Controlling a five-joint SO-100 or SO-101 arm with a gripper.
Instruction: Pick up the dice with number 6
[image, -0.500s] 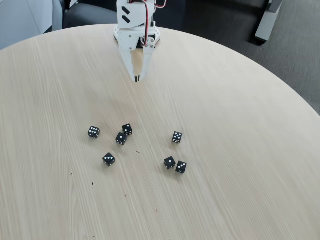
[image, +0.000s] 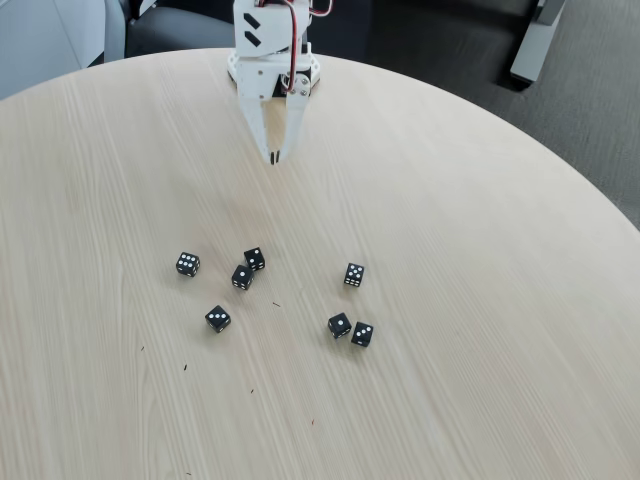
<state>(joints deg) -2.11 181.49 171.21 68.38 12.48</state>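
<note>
Seven black dice lie scattered on the pale wooden worktop, and the six die is the leftmost of them in the fixed view, its top face thick with white pips. Taking that die as the landmark: two dice sit close together just to its right, almost touching each other; one die lies below and slightly right of it; a lone die stands well to its right; and a pair lies side by side further right and lower. The white arm's jaws point down at the worktop well above and to the right of the six die, far from all the dice, pressed together at the tips and pinching nothing
</note>
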